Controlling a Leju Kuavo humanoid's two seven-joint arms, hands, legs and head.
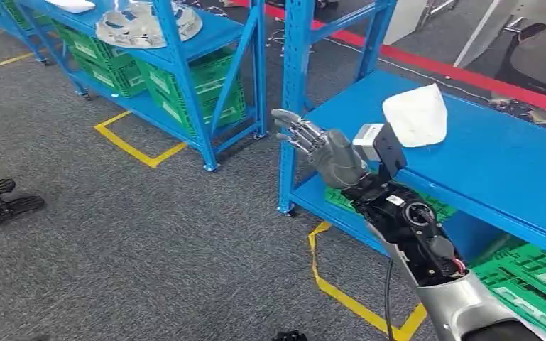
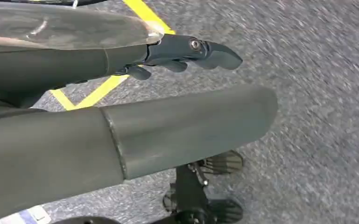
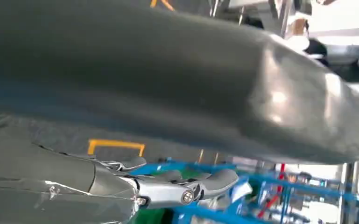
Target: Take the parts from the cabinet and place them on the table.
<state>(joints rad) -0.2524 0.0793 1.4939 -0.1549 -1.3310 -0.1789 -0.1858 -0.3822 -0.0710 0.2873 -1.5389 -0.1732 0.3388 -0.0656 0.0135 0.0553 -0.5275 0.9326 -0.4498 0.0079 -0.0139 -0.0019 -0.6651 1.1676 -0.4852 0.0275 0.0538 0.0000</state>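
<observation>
A silvery ring-shaped metal part [image 1: 145,25] lies on the top shelf of the blue cabinet [image 1: 184,71] at the upper left. A white part [image 1: 415,114] rests on the blue table [image 1: 497,163] at the right. My right hand [image 1: 312,142] is raised beside the table's near corner post, fingers spread and holding nothing; its thumb [image 3: 214,88] and fingers [image 3: 182,189] appear close up in the right wrist view. My left hand [image 2: 177,93] hangs over the carpet with its fingers [image 2: 191,51] stretched out and nothing in it.
Green crates [image 1: 206,89] fill the cabinet's lower shelves, and more green crates [image 1: 532,277] sit under the table. Yellow floor tape [image 1: 348,298] marks the grey carpet. Black wheeled feet [image 1: 0,199] stand at the left edge, also near my left hand [image 2: 200,200].
</observation>
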